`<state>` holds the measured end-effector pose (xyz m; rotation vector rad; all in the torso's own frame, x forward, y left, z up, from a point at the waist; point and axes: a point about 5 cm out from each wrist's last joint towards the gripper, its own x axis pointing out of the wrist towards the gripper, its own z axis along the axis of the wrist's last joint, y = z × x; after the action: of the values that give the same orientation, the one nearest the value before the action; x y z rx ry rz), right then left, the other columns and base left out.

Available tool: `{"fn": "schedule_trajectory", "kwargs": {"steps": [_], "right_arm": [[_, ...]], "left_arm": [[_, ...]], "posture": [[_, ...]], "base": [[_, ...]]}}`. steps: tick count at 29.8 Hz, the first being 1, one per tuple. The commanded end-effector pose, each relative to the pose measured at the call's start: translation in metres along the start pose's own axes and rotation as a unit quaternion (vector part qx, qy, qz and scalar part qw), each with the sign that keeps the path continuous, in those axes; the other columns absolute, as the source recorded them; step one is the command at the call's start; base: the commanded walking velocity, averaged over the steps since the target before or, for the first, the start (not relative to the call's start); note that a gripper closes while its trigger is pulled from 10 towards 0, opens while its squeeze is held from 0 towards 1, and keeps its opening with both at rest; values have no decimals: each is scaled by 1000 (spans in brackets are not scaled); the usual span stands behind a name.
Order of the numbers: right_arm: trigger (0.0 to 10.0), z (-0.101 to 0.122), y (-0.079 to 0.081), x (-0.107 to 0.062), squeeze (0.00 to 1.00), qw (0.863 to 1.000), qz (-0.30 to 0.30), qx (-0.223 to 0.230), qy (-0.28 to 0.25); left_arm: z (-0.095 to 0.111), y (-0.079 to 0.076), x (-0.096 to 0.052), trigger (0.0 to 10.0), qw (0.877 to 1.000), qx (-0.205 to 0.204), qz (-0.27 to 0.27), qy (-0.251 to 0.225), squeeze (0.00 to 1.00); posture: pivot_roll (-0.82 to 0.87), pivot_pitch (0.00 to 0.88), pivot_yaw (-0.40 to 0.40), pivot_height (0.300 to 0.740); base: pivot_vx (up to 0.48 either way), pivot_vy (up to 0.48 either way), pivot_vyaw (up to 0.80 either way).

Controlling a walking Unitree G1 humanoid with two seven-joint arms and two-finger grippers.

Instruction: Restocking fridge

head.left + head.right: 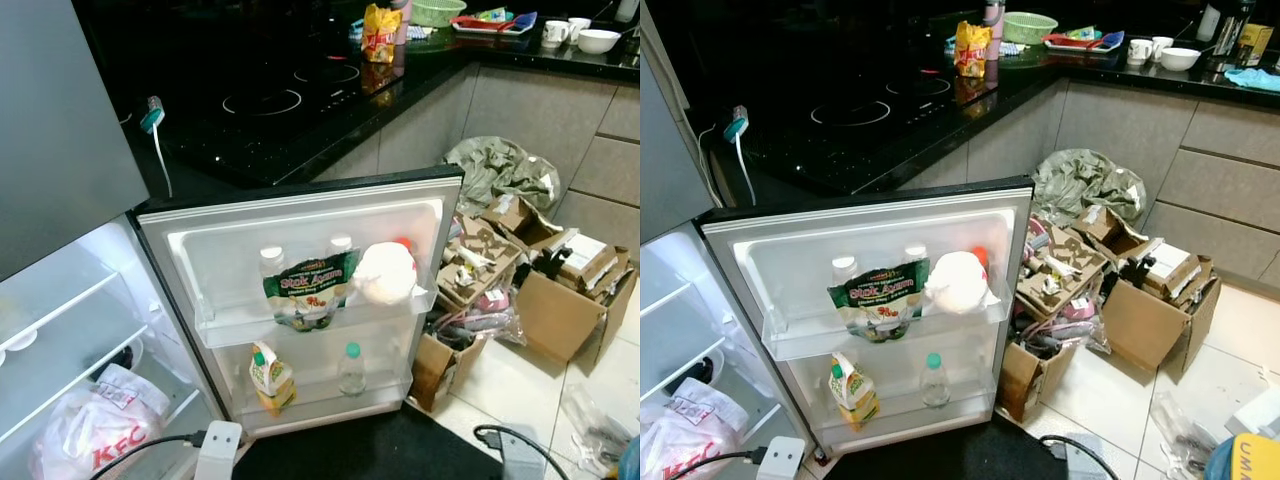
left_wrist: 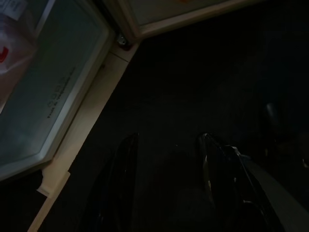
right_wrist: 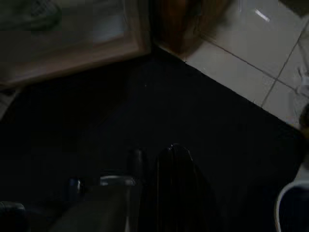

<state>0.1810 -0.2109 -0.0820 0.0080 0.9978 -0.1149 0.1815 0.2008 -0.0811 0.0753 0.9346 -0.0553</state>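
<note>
Fridge door [image 1: 300,225] stands open beside the black table [image 1: 260,130]. Upper door shelf: green pouch [image 1: 310,290] reading "Stok Ayam", white bag [image 1: 385,272], two bottles behind. Lower shelf: juice carton [image 1: 270,378], clear bottle [image 1: 351,368]. Interior holds a "KFC" bag [image 1: 95,430]. Left hand [image 2: 166,183] open, empty, over the dark mat [image 2: 203,87]. Right hand [image 3: 154,166]: fingers close together, state cannot be told. Cardboard boxes [image 1: 1140,290] crowd the tiled floor.

Head views sharp, fridge interior [image 1: 70,330] glowing bright at lower left, black cooktop [image 1: 270,100] dark with faint reflections. Both wrist views very dim, soft, grainy.
</note>
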Motion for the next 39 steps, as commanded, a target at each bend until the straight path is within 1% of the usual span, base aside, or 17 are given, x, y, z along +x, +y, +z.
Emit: {"fn": "schedule_trajectory", "kwargs": {"steps": [1, 4, 7, 9, 11, 15, 18, 20, 21, 23, 25, 29, 30, 33, 35, 37, 39], "right_arm": [[10000, 3, 4, 1, 0, 1000, 3, -2, 0], [10000, 3, 8, 1, 0, 1000, 6, -9, 1], [10000, 2, 17, 2, 0, 1000, 13, -16, 6], [10000, 2, 17, 2, 0, 1000, 13, -16, 6], [10000, 2, 26, 2, 0, 999, 25, -23, 11], [10000, 3, 29, 2, 0, 999, 29, -25, 11], [10000, -1, 28, 2, 0, 999, 32, -35, 14], [10000, -4, 26, 1, 0, 999, 29, -28, 13], [10000, -4, 26, 1, 0, 999, 29, -28, 13], [10000, -1, 11, 1, 0, 999, 21, -27, 10], [10000, -2, 4, 0, 0, 999, 18, -26, 9], [10000, -4, -2, -1, 0, 999, 14, -30, 10], [10000, -7, -4, -1, 0, 999, 16, -40, 12], [10000, -8, -5, -2, 0, 998, 18, -50, 15], [10000, -10, -7, -2, 0, 998, 19, -52, 16], [10000, -17, -11, -4, 0, 998, 20, -51, 10], [10000, -17, -11, -4, 0, 998, 20, -51, 9]], "left_arm": [[-5, -4, 0, 10000, 1000, -1, -4, 7, 0], [-5, -4, 0, 10000, 1000, -3, -3, 9, 0], [-2, -7, 1, 10000, 1000, -11, -4, 9, 0], [-2, -7, 1, 10000, 1000, -11, -4, 9, 0], [1, -9, 2, 10000, 1000, -3, -10, 10, 0], [2, -9, 2, 10000, 1000, 0, -12, 7, 0], [0, -6, 1, 10000, 1000, -10, -10, 4, 0], [-7, 3, -2, 10000, 1000, -15, -5, 5, 0], [-7, 3, -2, 10000, 1000, -15, -5, 5, 0], [-15, 11, -6, 10000, 1000, -24, 0, 5, 0], [-20, 15, -8, 10000, 1000, -28, 3, 8, 0], [-27, 19, -11, 10000, 999, -33, 4, 13, 0], [-30, 21, -12, 10000, 999, -32, 3, 15, 0], [-30, 20, -12, 10000, 1000, -27, 1, 16, 0], [-28, 15, -11, 10000, 1000, -23, 0, 13, 0], [-22, 4, -7, 10000, 1000, -18, -1, 6, 0], [-20, 2, -6, 10000, 1000, -18, -1, 5, 0]], "posture": [[-72, 61, 12, 740], [-73, 62, 12, 740], [-76, 57, 5, 740], [-76, 57, 5, 740], [-82, 50, -1, 740], [-87, 44, -4, 740], [-88, 33, -5, 740], [-89, 18, -1, 740], [-89, 18, -1, 740], [-92, 27, 1, 740], [-95, 29, 2, 740], [-99, 32, 7, 740], [-98, 32, 7, 740], [-95, 32, 5, 740], [-95, 32, 5, 740], [-90, 31, 4, 740], [-90, 31, 4, 740]], "base": [[0, 0, 0], [0, 0, 0], [0, 0, 0], [0, 0, 0], [0, 0, 0], [0, 0, 0], [0, 0, 0], [0, 0, 0], [0, 0, 0], [0, 0, 0], [0, 0, 0], [0, 0, 0], [0, 0, 0], [0, 0, 0], [0, 0, 0], [0, 0, 0], [0, 0, 0]]}}
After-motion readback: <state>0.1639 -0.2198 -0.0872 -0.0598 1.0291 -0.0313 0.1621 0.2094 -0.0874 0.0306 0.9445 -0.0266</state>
